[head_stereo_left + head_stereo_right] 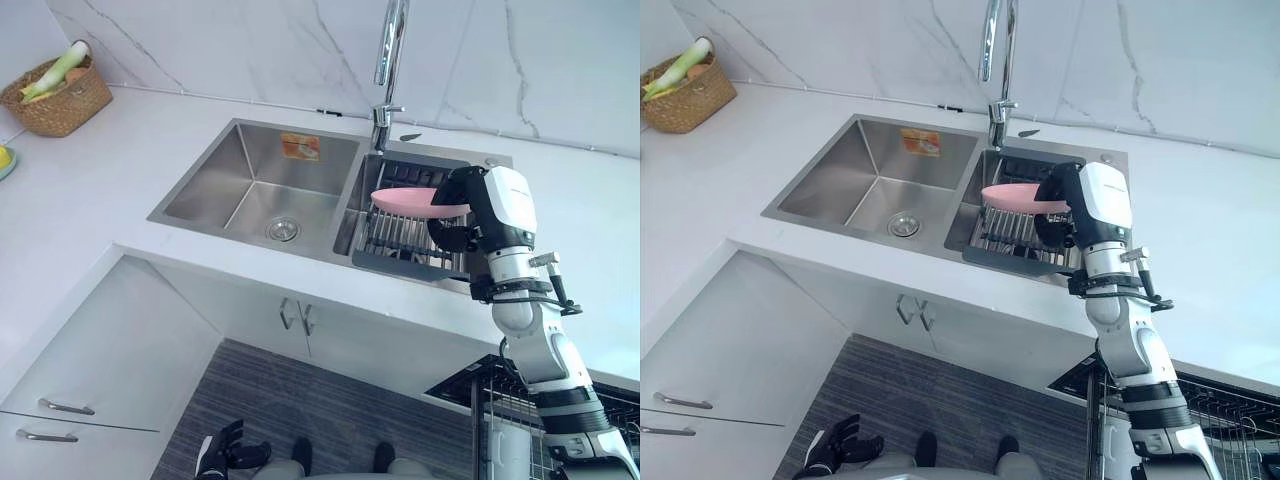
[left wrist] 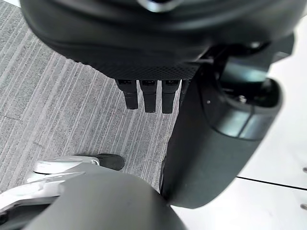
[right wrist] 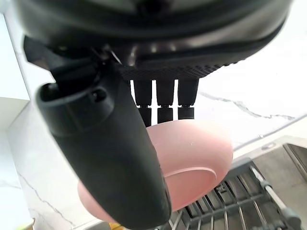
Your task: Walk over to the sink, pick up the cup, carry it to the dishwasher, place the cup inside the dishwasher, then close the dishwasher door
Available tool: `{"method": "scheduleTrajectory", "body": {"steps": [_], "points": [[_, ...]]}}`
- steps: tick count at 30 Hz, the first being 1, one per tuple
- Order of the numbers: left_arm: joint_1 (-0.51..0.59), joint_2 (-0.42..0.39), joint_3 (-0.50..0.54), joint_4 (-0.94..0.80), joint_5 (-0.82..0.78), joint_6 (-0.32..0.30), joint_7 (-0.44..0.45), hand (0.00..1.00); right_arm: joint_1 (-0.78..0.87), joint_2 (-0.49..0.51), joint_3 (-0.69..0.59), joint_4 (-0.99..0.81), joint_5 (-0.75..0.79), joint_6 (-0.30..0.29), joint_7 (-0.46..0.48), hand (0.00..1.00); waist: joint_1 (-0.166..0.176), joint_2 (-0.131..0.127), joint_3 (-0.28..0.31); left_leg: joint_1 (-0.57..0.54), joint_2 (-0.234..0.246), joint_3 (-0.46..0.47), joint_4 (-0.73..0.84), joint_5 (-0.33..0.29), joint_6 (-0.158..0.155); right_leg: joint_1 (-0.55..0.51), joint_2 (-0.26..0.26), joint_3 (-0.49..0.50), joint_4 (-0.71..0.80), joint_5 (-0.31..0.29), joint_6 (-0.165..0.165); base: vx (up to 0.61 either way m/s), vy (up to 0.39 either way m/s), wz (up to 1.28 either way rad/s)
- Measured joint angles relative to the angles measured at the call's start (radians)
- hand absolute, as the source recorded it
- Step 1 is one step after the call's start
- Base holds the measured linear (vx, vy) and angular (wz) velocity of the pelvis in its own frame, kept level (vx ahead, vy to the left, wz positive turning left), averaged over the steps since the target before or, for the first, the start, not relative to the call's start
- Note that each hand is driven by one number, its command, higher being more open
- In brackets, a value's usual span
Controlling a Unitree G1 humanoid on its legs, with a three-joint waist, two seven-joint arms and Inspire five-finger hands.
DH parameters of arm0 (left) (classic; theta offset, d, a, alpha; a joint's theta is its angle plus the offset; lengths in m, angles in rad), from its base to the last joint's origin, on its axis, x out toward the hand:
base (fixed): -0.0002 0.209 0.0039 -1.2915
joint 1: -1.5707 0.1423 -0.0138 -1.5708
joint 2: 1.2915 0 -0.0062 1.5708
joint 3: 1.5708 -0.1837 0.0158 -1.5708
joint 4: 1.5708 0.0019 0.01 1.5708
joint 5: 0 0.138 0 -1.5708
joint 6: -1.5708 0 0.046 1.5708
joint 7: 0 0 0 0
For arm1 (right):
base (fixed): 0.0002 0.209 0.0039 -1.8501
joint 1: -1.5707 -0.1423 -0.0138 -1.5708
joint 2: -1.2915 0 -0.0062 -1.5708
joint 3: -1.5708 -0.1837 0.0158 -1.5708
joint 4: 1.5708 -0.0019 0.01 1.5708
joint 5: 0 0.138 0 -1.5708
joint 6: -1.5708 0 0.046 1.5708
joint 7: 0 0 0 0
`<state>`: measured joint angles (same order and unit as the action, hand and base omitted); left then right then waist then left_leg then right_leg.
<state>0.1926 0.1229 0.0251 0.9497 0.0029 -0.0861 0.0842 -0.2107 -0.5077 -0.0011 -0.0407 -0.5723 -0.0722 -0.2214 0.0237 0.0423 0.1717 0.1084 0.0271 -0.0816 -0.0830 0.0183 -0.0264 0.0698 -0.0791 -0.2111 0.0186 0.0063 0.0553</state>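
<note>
White marble counter (image 1: pixel 150 150) with a steel double sink (image 1: pixel 215 185) and tall faucet (image 1: pixel 390 50); a woven basket (image 1: pixel 60 105) sits at upper left. Stage of task: the walk to the sink appears done and the pick-up is in hand; carrying, placing and closing the door are left, and the dishwasher's wire rack (image 1: pixel 505 400) waits at lower right. The pink, shallow cup (image 1: pixel 400 200) is held at centre right, over the drying rack (image 1: pixel 400 240) in the right basin. Right hand (image 1: pixel 452 225): fingers (image 3: pixel 165 103) curl behind the cup and the thumb (image 3: pixel 115 158) crosses its front, a closed grip. Left hand (image 1: pixel 222 450), at bottom left near the floor, hangs with relaxed fingers, holding nothing
</note>
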Motion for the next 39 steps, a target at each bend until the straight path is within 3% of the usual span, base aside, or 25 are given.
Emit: {"method": "scheduleTrajectory", "body": {"steps": [5, 17, 24, 30, 33, 36, 39], "points": [[0.000, -0.002, 0.010, 0.003, 0.028, 0.001, 0.000, 0.90, 0.033, 0.016, -0.043, -0.073, 0.027, -0.020, -0.005, 0.30, -0.003, -0.001, 0.000, 0.015, 0.003, 0.004, -0.003, 0.001, 0.003, 0.010, 0.004, 0.005, 0.000, 0.000, 0.000, 0.00, -0.002, -0.01], [-0.014, 0.001, 0.013, 0.039, 0.049, 0.003, -0.001, 0.90, 0.105, 0.164, -0.232, -0.294, 0.163, -0.075, -0.039, 0.30, -0.010, -0.021, -0.018, 0.049, 0.009, 0.019, -0.003, -0.009, 0.008, 0.042, 0.011, 0.020, -0.009, 0.000, -0.002, -0.01, 0.000, -0.03], [-0.014, 0.007, 0.007, 0.043, 0.058, 0.013, -0.004, 0.90, 0.173, 0.196, -0.284, -0.334, 0.194, -0.091, -0.045, 0.30, -0.012, -0.026, -0.039, 0.047, 0.008, 0.009, 0.003, -0.016, 0.008, 0.052, 0.011, 0.013, -0.017, 0.000, -0.002, 0.00, -0.001, 0.03], [-0.027, 0.011, 0.005, 0.039, 0.058, 0.003, -0.007, 0.90, 0.194, 0.196, -0.328, -0.375, 0.194, -0.092, -0.056, 0.30, -0.014, -0.021, -0.039, -0.059, 0.007, -0.020, 0.195, -0.112, 0.004, 0.048, 0.018, -0.013, -0.013, -0.007, -0.010, -0.01, -0.011, 0.13], [-0.048, 0.012, -0.001, 0.038, 0.058, -0.004, -0.007, 0.90, 0.194, 0.188, -0.339, -0.386, 0.193, -0.098, -0.070, 0.30, -0.020, -0.016, -0.038, -0.130, 0.016, -0.024, 0.317, -0.166, 0.000, -0.012, 0.030, 0.017, 0.042, -0.024, -0.016, -0.02, 0.013, -0.20], [-0.059, 0.013, -0.004, 0.038, 0.058, -0.005, -0.008, 0.90, 0.194, 0.169, -0.347, -0.390, 0.182, -0.098, -0.073, 0.30, -0.039, -0.016, -0.034, -0.175, 0.010, 0.000, 0.358, -0.184, 0.008, -0.076, 0.033, 0.085, 0.074, -0.024, -0.014, -0.06, 0.075, -0.42], [-0.058, 0.011, -0.003, 0.037, 0.057, -0.008, -0.008, 0.90, 0.193, 0.165, -0.347, -0.390, 0.150, -0.094, -0.073, 0.30, -0.039, -0.013, -0.030, -0.181, 0.010, 0.090, 0.379, -0.212, 0.016, -0.137, 0.032, 0.187, 0.107, -0.020, 0.000, -0.06, 0.107, -0.85]]}}
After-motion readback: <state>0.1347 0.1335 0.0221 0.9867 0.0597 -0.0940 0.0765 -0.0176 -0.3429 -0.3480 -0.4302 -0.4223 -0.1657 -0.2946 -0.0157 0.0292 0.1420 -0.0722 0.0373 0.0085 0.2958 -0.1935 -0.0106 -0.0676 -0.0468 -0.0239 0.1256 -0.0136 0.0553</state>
